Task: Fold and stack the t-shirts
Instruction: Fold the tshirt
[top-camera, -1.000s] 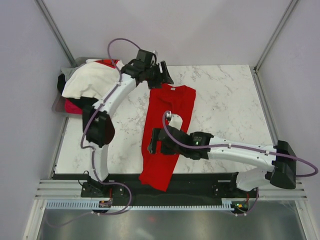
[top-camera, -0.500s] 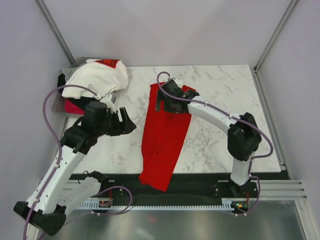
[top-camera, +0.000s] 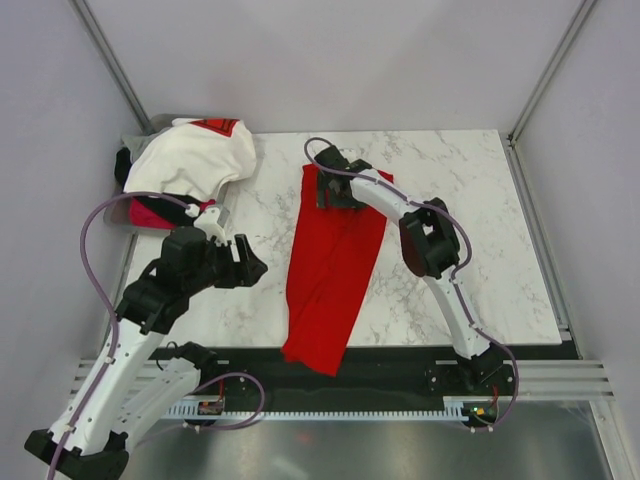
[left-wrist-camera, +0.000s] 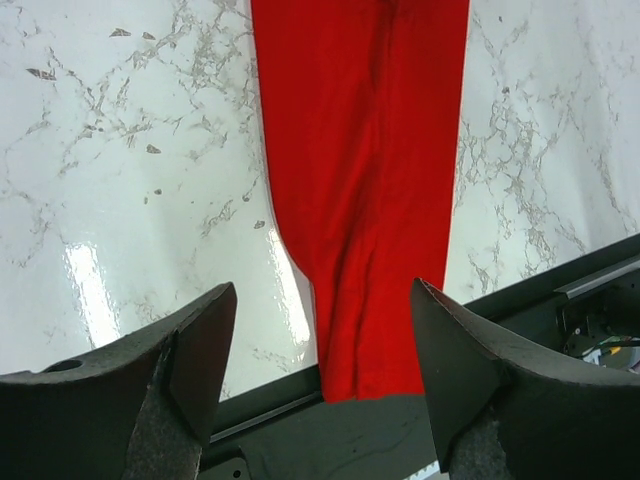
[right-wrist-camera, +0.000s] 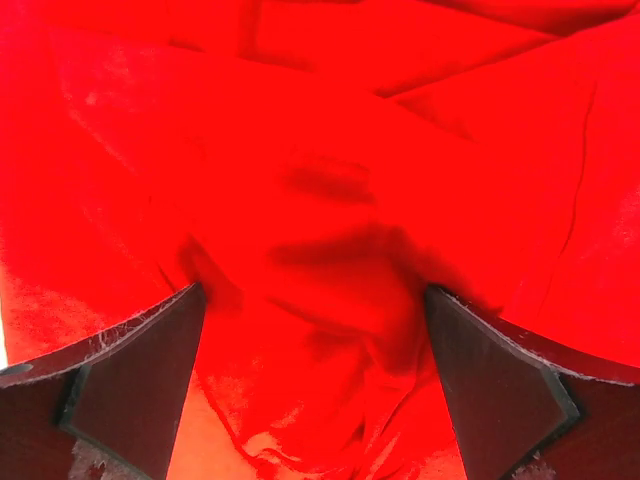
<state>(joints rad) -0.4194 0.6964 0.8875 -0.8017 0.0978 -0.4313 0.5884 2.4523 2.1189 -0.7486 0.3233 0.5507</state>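
Red shirt (top-camera: 330, 270) lies as a long narrow strip down the marble table (top-camera: 470, 200), its near end drooping over the edge. Right gripper (top-camera: 328, 188) sits at the far end, fingers spread wide above the cloth (contact unclear). Left gripper (top-camera: 246, 262), also spread, hovers left of the strip. White shirt (top-camera: 190, 160) tops the heap at the far-left corner.

From above and behind we look down on the whole table (top-camera: 480, 180), while both wrist views face down, the right closest, all sharing the red shirt (top-camera: 330, 270).
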